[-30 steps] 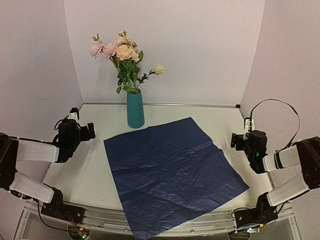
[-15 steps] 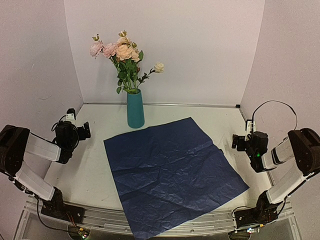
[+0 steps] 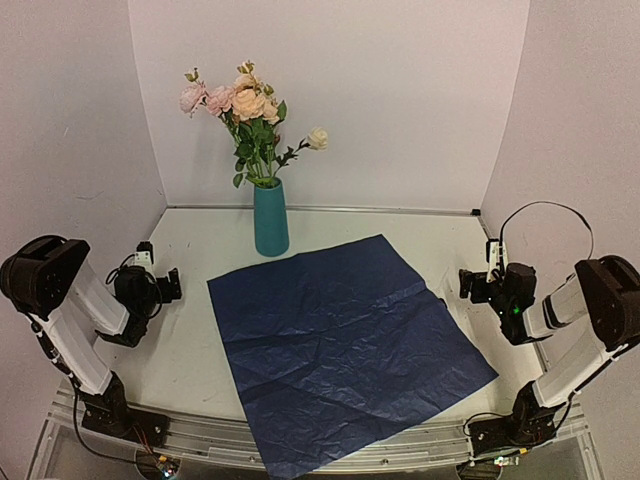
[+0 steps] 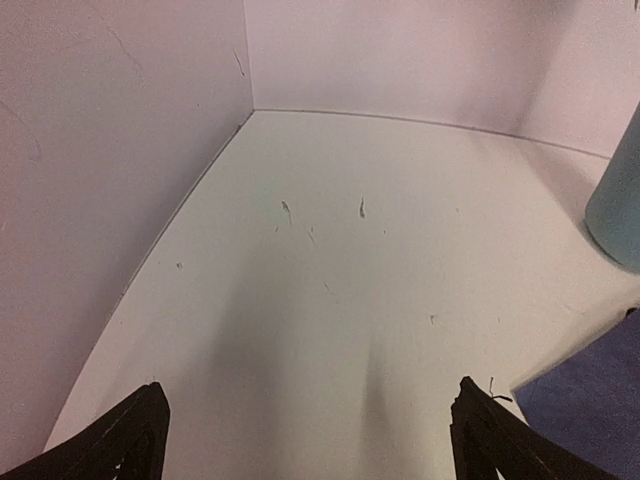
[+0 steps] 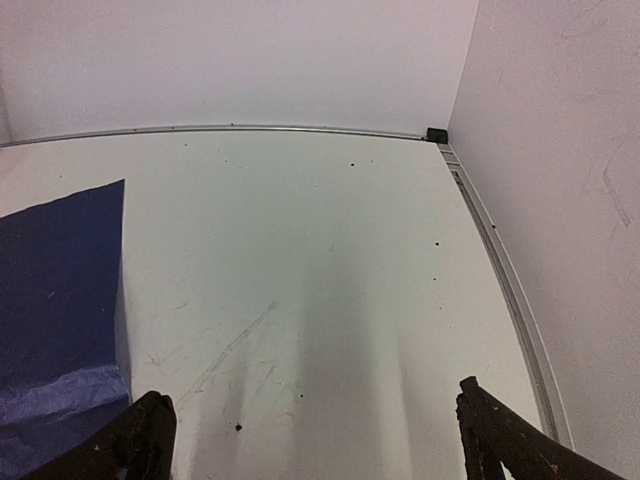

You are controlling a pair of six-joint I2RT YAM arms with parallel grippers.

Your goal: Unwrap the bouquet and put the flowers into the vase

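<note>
From above, the vase [image 3: 271, 222] stands near the far edge of the table [image 3: 190, 360], left of centre. The flowers [image 3: 248, 110] are upright in it, stems inside and blooms well above its mouth. The bouquet paper [image 3: 340, 340] lies open and flat from the middle of the table to its near edge, with nothing on it. The left pincer [image 3: 170, 285] hangs by the left edge and the right pincer [image 3: 468, 285] by the right edge, neither touching vase or paper.

In the left wrist view the jaws stand wide with only bare table between them, and nothing is held. The vase's foot shows at the right, with a corner of the paper below it.

In the right wrist view the jaws are likewise spread wide and empty. Bare table runs ahead to the far right corner, and the paper's edge is at the left.

Both steps look done, so the next move seems to call for no further grasp, at most parking the arms.
</note>
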